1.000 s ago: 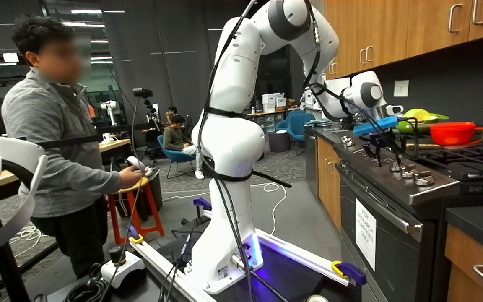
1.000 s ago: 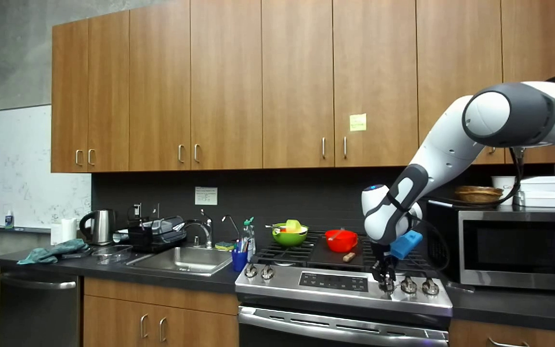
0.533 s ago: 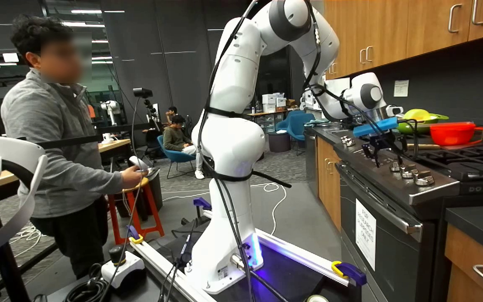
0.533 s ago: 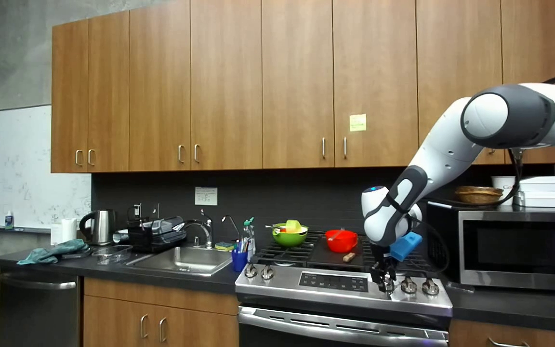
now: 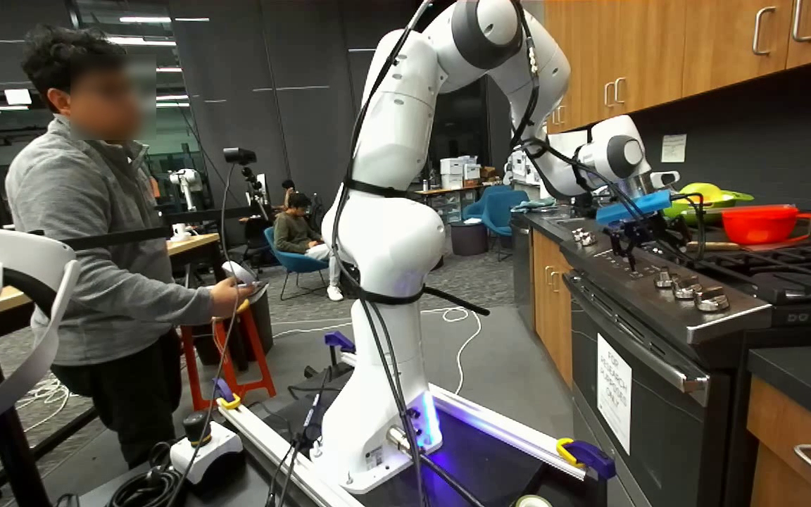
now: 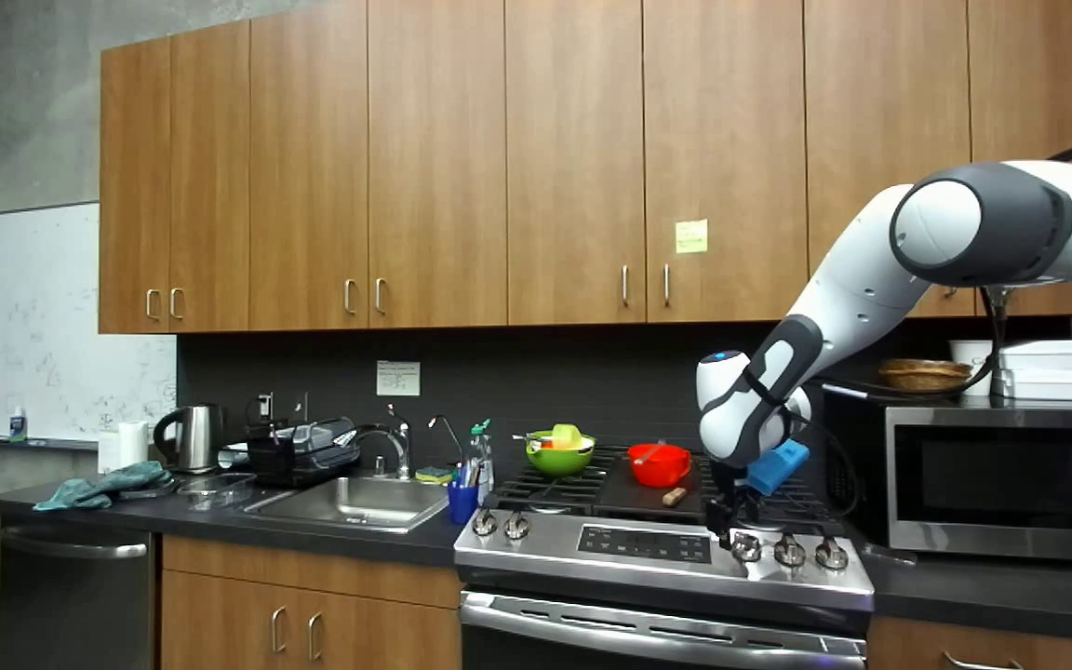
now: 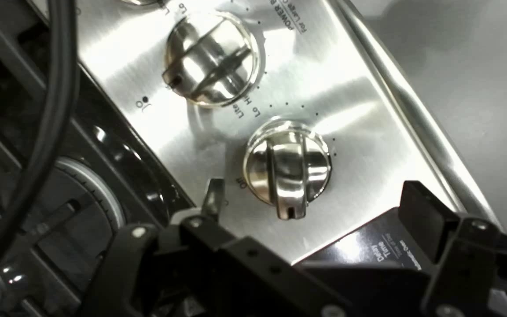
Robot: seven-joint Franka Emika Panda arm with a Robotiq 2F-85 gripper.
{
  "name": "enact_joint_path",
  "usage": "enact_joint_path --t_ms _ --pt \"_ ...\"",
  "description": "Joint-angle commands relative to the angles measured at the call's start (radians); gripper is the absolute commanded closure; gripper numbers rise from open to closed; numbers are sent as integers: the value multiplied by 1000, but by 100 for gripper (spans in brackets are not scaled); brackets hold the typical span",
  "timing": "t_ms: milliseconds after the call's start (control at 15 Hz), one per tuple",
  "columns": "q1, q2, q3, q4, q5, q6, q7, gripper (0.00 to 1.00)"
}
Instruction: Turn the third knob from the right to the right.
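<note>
The white robot arm [image 5: 398,141] reaches over the stove [image 5: 666,422], whose steel front panel [image 6: 592,577] holds a dark display [image 6: 645,544]. The end effector [image 7: 316,198] has its fingers [image 7: 425,215] spread well apart. Near them, just right of the display in an exterior view, sits the third knob from the right [image 6: 746,547]. It is round, polished metal with brownish reflections, a thick raised bar [image 7: 289,167] crossing its face. In the wrist view the bar's notched end points down, to one side of the small printed "Off" [image 7: 242,182].

Third knob from the right [image 7: 287,165], shiny metal, ridge [image 7: 290,189] angled away from "Off" mark [image 7: 242,183]
</note>
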State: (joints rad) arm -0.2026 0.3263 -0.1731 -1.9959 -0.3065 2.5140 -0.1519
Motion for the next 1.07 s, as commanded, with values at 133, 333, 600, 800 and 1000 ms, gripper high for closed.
enact_joint_path --t_ms 133,333,600,800,1000 --pt "-8 25 -3 30 24 6 -32 0" --pt "-10 37 -9 33 17 6 -30 0" --pt "-17 46 -15 45 13 4 -29 0" --pt "-18 48 -19 51 11 3 -27 0" --pt "-18 47 -20 53 12 4 -28 32"
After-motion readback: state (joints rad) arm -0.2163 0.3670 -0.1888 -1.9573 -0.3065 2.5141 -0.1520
